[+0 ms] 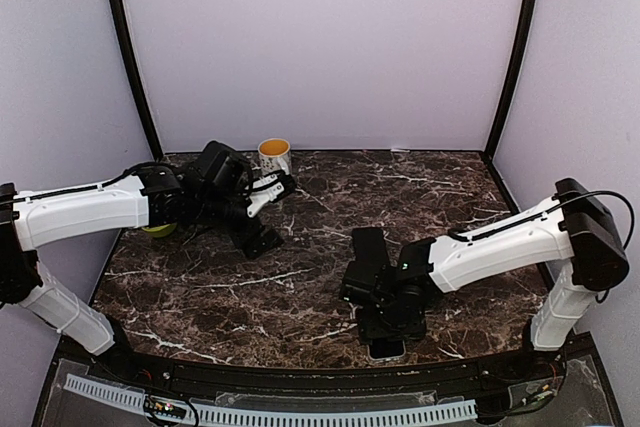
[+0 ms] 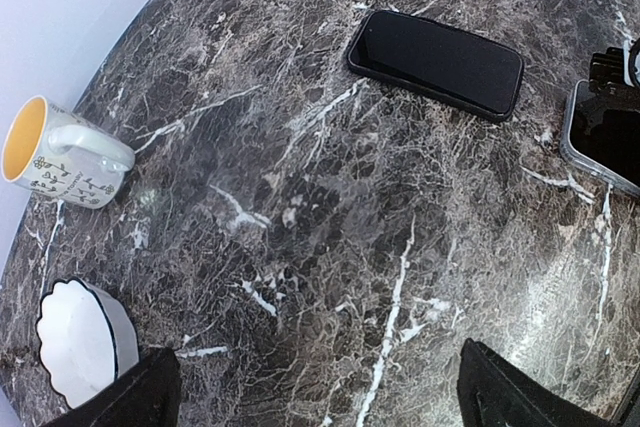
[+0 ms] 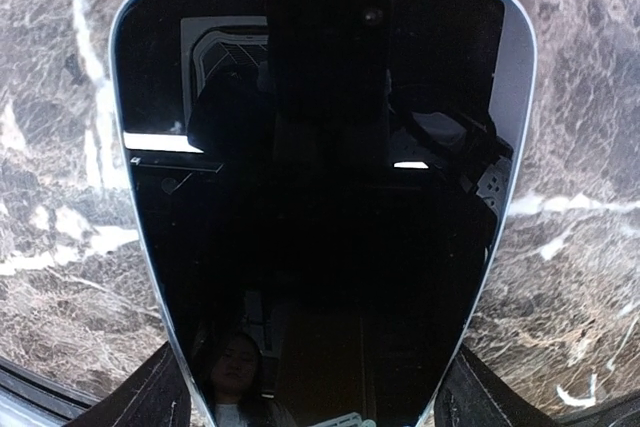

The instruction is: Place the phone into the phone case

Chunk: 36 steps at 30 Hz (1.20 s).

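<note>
The polished marble-look counter (image 2: 330,247) is dark brown-black, crossed all over by white and grey veins. The flat glossy black phone (image 3: 320,197) has a mirror-dark screen. It is edged by its own frame, which reads pale blue-white. The flat black phone (image 2: 437,62) case is dark all over, with no pale edge. The ceramic mug (image 2: 70,172) is white outside with small dark sprig marks, and yellow-orange inside. The scalloped white bowl (image 2: 75,342) carries a thin dark rim line. The left arm (image 1: 80,212) and right arm (image 1: 500,242) have white shells with black joints. The left gripper (image 2: 315,392) has black fingers (image 2: 130,397). The smooth walls (image 1: 320,47) are pale lilac.
</note>
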Each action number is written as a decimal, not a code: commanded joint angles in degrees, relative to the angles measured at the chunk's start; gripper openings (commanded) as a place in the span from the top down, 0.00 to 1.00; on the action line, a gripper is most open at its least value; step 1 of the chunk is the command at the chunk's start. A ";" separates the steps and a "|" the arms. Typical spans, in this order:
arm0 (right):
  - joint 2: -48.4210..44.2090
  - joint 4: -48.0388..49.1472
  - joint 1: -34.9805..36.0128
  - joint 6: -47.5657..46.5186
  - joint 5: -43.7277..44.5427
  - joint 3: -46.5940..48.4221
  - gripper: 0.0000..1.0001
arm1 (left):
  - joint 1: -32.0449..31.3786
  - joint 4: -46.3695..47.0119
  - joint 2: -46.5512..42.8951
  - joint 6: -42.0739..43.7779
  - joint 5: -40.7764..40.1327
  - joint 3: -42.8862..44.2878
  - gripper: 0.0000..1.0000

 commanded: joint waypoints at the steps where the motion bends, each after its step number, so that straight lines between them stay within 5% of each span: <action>1: -3.69 2.41 0.41 -2.37 6.74 2.44 0.68 | 0.33 -0.32 -0.39 0.21 1.01 -0.58 0.01; 7: -10.48 5.42 2.88 -7.24 21.35 6.74 0.75 | 0.34 3.50 -4.04 -2.64 4.87 -0.94 0.01; 12: -13.71 12.37 4.61 -17.84 34.76 11.87 0.75 | 0.26 14.64 -10.99 -14.20 17.98 -2.02 0.02; 19: -14.76 35.15 5.41 -40.51 40.19 14.57 0.74 | 0.05 45.99 -19.76 -34.80 23.17 -12.51 0.05; 30: -11.81 46.17 5.41 -52.03 37.21 17.95 0.75 | -2.22 43.60 -13.41 -32.04 18.11 -6.71 0.16; 36: -11.49 46.15 5.49 -53.97 36.29 18.08 0.75 | -2.50 46.04 -11.54 -31.06 18.38 -5.67 0.37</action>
